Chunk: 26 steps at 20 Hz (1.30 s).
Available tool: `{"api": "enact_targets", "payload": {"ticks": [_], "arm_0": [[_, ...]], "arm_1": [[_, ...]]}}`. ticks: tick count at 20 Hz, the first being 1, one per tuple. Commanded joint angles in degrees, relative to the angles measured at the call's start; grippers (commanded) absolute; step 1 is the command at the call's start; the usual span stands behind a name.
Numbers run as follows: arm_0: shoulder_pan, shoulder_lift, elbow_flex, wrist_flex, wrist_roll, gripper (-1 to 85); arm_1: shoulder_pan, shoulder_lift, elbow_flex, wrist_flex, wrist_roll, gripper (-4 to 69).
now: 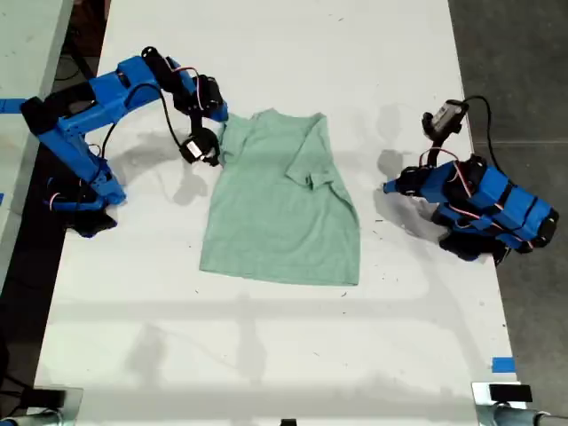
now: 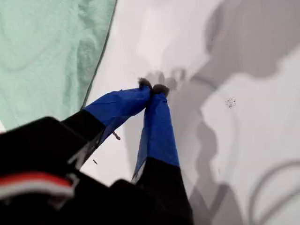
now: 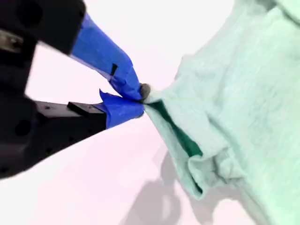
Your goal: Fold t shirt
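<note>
The long white tabletop (image 1: 266,355) takes up most of the scene, and the t shirt (image 1: 280,213) lies near its middle, well clear of every edge. The shirt is pale mint green and softly wrinkled. Its collar points toward the tabletop edge at the top of the exterior view and its hem toward the opposite edge. The sleeve on the exterior view's right is folded in over the body, so that side is a slanting line. Two blue arms flank the shirt. The second arm (image 1: 89,106) reaches in from the tabletop edge on the exterior view's left, and the first arm (image 1: 488,209) sits folded low by the edge on the exterior view's right. The second tool (image 3: 140,101) is pinched onto the shirt's edge at the shoulder on the exterior view's left, with a fold of cloth caught between its blue tips and bunched just beyond them. The first tool (image 2: 152,86) has its tips pressed together on nothing, over bare tabletop, near the shirt's side but apart from it. A small strip of blue tape (image 1: 503,364) is stuck by the tabletop's corner at the exterior view's lower right.
</note>
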Motion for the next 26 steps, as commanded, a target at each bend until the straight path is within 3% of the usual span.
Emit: {"api": "enact_targets", "payload": {"ticks": [1, 8, 14, 16, 18, 21, 26], "arm_0": [[6.5, -1.4, -9.1, -0.7, -0.8, -0.3], [17.7, -28.7, -41.1, -0.3, -1.3, -0.3], [14.2, -25.4, -39.4, 7.2, -1.9, 0.4], [10.8, -21.2, -37.1, 11.2, -2.6, 8.4], [7.6, -12.3, -31.6, 11.3, -2.1, 9.7], [3.5, 12.8, -12.0, 1.8, 1.4, -0.2], [-2.8, 64.3, 51.2, -23.7, 6.9, -0.3]], "arm_1": [[0.4, 0.6, 2.6, 0.2, -0.1, 0.8], [0.3, 0.6, 2.6, 0.2, -0.1, 0.8], [0.3, 0.6, 2.6, 0.2, -0.3, 0.8], [0.3, 0.6, 2.6, 0.2, -0.3, 0.8], [0.2, 0.6, 2.6, 0.2, -0.3, 0.8], [0.2, 0.6, 2.6, 0.2, -0.3, 0.8], [0.2, 0.6, 2.6, 0.2, -0.1, 0.8]]}}
